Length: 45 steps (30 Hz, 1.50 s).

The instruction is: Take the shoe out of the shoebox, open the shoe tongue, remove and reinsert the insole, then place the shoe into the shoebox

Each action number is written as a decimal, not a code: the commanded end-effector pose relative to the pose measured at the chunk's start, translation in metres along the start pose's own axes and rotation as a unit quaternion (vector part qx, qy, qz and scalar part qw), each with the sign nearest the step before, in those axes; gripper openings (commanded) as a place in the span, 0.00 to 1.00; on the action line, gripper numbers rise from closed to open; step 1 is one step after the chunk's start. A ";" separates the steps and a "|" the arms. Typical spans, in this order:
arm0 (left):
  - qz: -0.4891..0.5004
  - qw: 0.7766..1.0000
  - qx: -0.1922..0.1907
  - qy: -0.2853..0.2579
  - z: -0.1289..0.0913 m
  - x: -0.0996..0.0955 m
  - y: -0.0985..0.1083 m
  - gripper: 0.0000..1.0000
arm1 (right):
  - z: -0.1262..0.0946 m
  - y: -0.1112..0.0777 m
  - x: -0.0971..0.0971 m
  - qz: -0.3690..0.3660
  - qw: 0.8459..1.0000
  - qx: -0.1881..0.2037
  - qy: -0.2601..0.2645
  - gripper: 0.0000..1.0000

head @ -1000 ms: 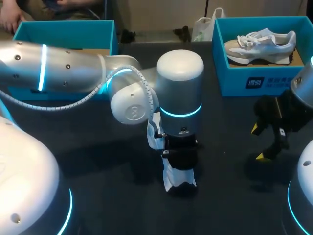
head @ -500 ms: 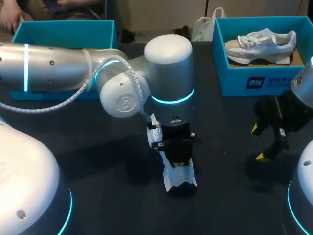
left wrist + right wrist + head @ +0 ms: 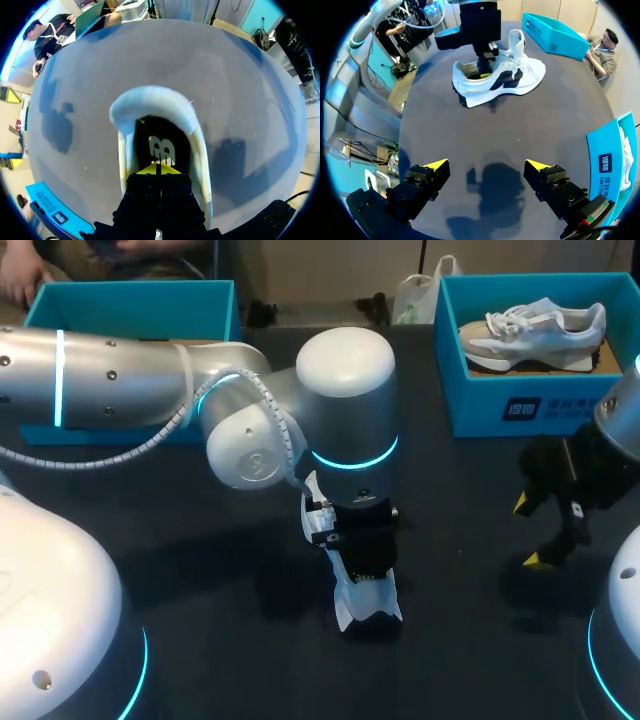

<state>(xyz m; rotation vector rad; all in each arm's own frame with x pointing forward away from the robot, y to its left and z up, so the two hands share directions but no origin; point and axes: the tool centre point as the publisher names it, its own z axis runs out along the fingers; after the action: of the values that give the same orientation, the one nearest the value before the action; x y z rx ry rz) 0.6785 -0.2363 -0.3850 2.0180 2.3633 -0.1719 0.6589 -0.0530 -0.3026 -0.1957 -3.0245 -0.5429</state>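
Left tool (image 3: 159,169) inside the shoe (image 3: 155,100)
Its yellow tips are pressed together over the insole (image 3: 150,134); the right tool (image 3: 486,167) hovers wide apart above the worktop (image 3: 520,135).

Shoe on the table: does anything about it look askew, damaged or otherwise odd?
Nothing stands out. The shoe stands upright on its sole on the table, its tongue raised, and the left gripper reaches down into its opening. The second shoe lies inside the shoebox. No damage shows.
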 end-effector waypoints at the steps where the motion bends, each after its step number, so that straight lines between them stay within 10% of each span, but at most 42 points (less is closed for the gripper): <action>1: -0.012 1.000 -0.008 0.012 -0.007 -0.001 0.008 0.00 | 0.001 0.000 0.001 0.000 1.000 0.001 -0.001 1.00; 4: -0.018 1.000 -0.013 0.018 -0.009 0.000 0.013 0.02 | 0.001 0.000 0.001 0.000 1.000 0.001 -0.001 1.00; 9: -0.027 0.999 -0.017 0.021 -0.014 0.003 0.013 0.50 | 0.001 0.000 0.001 0.000 1.000 0.001 -0.001 1.00; 12: -0.031 0.999 -0.021 0.020 -0.017 0.005 0.014 1.00 | 0.001 0.000 0.001 0.000 1.000 0.001 -0.001 1.00; 45: -0.028 1.000 0.000 0.003 -0.043 0.008 0.027 1.00 | 0.001 0.000 0.001 0.000 1.000 0.001 -0.001 1.00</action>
<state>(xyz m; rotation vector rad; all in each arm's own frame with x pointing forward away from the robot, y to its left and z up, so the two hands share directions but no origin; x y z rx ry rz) 0.7020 -0.2193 -0.3438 1.9527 2.4194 -0.1670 0.6589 -0.0530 -0.3026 -0.1955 -3.0245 -0.5428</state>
